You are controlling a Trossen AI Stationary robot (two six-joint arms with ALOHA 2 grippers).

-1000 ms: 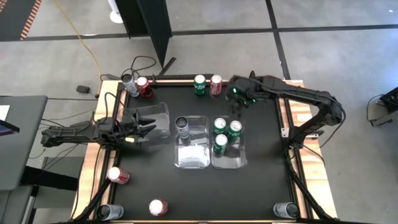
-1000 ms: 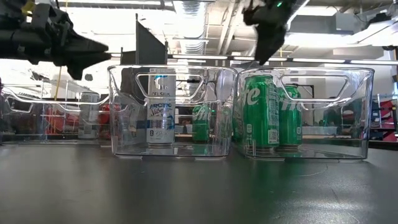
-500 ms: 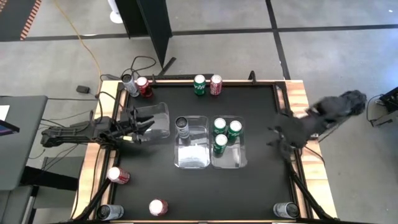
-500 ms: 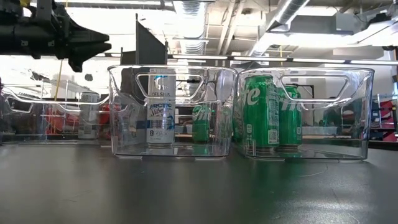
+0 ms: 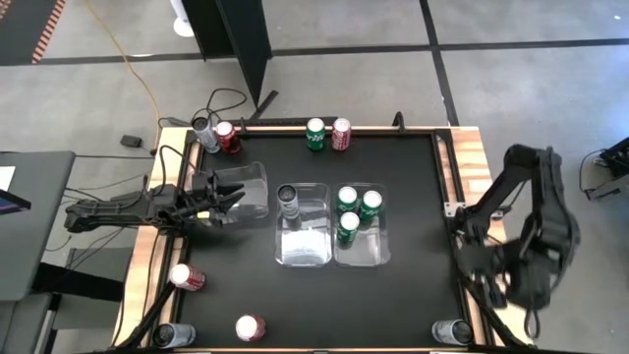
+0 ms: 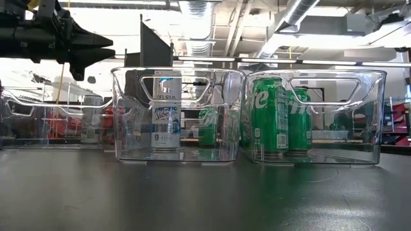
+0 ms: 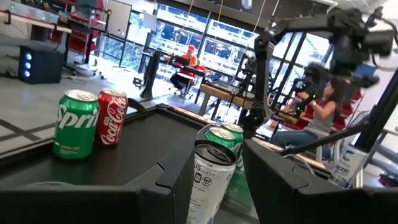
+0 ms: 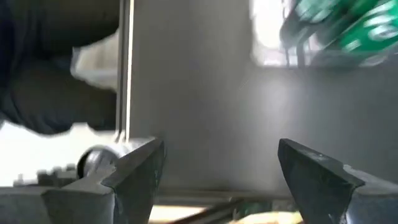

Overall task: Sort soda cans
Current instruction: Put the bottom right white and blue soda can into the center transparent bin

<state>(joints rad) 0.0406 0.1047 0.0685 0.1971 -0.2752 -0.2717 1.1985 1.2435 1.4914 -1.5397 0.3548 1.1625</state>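
Soda cans stand upright on the black table. A silver can (image 5: pixel 289 200) is in the middle clear bin (image 5: pixel 305 246). Three green cans (image 5: pixel 348 226) are in the right bin (image 5: pixel 366 254). A green can (image 5: pixel 315 133) and a red can (image 5: pixel 341 131) stand at the far edge. My left gripper (image 5: pixel 234 195) hovers open and level over the left bin (image 5: pixel 254 182); between its fingers (image 7: pixel 214 186) the silver can (image 7: pixel 208 177) shows farther off, with two green cans behind it. My right gripper (image 8: pixel 217 180) hangs open, slanting down, beyond the table's right edge near its near corner, holding nothing.
A silver and a red can (image 5: pixel 228 136) stand at the far left corner. A red can (image 5: pixel 187 278), a dark can (image 5: pixel 172 336) and another red can (image 5: pixel 250 327) stand near the left front. A dark can (image 5: pixel 452 332) stands at the near right corner.
My right arm has swung quickly from the table's far edge, beside the green and red cans, out over the right edge and on toward the near right corner. My left gripper has stayed over the left bin and tipped up a little, to level. No can has moved.
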